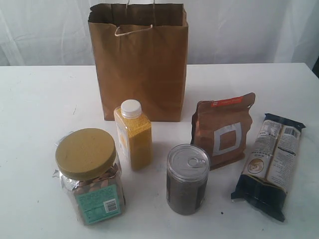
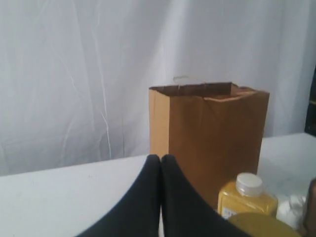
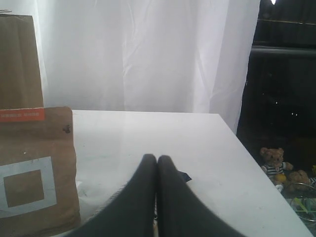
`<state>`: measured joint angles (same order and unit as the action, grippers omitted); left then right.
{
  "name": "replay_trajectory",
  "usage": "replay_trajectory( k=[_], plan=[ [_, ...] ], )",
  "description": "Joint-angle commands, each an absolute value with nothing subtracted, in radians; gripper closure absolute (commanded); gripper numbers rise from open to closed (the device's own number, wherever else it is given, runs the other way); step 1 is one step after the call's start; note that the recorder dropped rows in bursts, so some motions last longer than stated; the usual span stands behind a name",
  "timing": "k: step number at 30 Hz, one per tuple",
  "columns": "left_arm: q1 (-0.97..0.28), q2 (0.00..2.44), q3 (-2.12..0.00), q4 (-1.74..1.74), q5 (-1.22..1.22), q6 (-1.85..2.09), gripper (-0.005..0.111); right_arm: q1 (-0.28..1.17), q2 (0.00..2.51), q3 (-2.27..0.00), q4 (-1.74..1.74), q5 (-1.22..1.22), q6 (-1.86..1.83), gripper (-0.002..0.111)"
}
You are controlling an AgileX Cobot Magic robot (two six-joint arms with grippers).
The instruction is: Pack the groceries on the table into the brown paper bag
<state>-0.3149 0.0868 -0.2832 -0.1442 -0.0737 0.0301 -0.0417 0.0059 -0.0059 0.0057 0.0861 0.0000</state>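
Note:
The brown paper bag [image 1: 139,62] stands upright at the back of the white table [image 1: 40,114], its mouth open. In front of it stand the yellow white-capped bottle [image 1: 133,134], the yellow-lidded clear jar [image 1: 90,174], the pull-tab clear can [image 1: 187,178] and the copper-brown pouch [image 1: 223,130]. The long dark-blue/cream packet [image 1: 271,164] lies at the right. The small white-blue carton is out of view. Neither gripper shows in the exterior view. My left gripper [image 2: 160,158] is shut and empty, short of the bag [image 2: 212,133] and bottle [image 2: 247,197]. My right gripper [image 3: 157,159] is shut and empty beside the pouch [image 3: 34,168].
A white curtain [image 1: 249,30] hangs behind the table. The right wrist view shows the table's edge [image 3: 247,148], with a dark area and small stuffed toys [image 3: 276,165] on the floor beyond it.

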Motion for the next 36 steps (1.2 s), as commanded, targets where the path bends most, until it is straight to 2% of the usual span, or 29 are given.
replay_trajectory(
  k=[1,7,8,10,11,13,14,17,19,21,24,28,30,33,36],
  plan=[
    [-0.31,0.172,-0.383,-0.145,0.158,0.023,0.107,-0.048,0.0,0.0,0.005,0.073,0.0,0.108],
    [-0.31,0.334,-0.489,-0.156,0.531,0.019,0.107,-0.048,0.0,0.0,0.006,0.072,0.0,0.108],
    [-0.31,0.385,-0.493,-0.156,0.653,0.019,0.107,-0.048,0.0,0.0,0.006,0.05,0.0,0.108],
    [-0.31,0.435,-0.469,-0.156,0.711,0.019,0.107,-0.048,0.0,0.0,0.006,-0.059,0.0,0.108],
    [-0.31,0.438,-0.46,-0.16,0.705,0.019,0.107,-0.048,0.0,0.0,0.006,-0.114,0.0,0.108],
    [-0.31,0.438,-0.445,-0.16,0.62,0.019,0.107,-0.048,0.0,0.0,0.008,-0.371,0.098,0.108],
    [-0.31,0.438,-0.443,-0.155,0.555,-0.006,0.107,-0.048,0.0,0.0,0.026,-0.578,0.269,0.108],
    [-0.31,0.438,-0.443,-0.148,0.495,-0.069,0.107,-0.048,0.025,-0.146,0.164,-0.593,0.554,0.108],
    [-0.31,0.438,-0.441,-0.148,0.492,-0.083,0.107,-0.048,0.162,-0.327,0.108,-0.605,0.546,0.108],
    [-0.31,0.43,-0.406,-0.148,0.425,-0.083,0.107,-0.048,0.396,-0.483,-0.116,-0.623,0.464,0.108],
    [-0.31,0.39,-0.343,-0.154,0.312,-0.083,0.107,-0.046,0.721,-0.603,-0.506,-0.445,0.508,0.108],
    [-0.31,0.357,-0.324,-0.154,0.325,-0.05,0.107,-0.03,0.956,-0.614,-0.884,-0.264,0.912,0.108],
    [-0.31,0.355,-0.324,-0.154,0.381,-0.041,0.107,-0.007,1.029,-0.614,-1.146,-0.265,1.197,0.108],
    [-0.31,0.355,-0.324,-0.166,0.419,-0.039,0.107,0.002,1.09,-0.629,-1.662,-0.57,1.578,0.108],
    [-0.31,0.355,-0.324,-0.172,0.419,-0.037,0.107,0.004,1.156,-0.624,-1.744,-0.922,1.668,0.108]
  ],
)
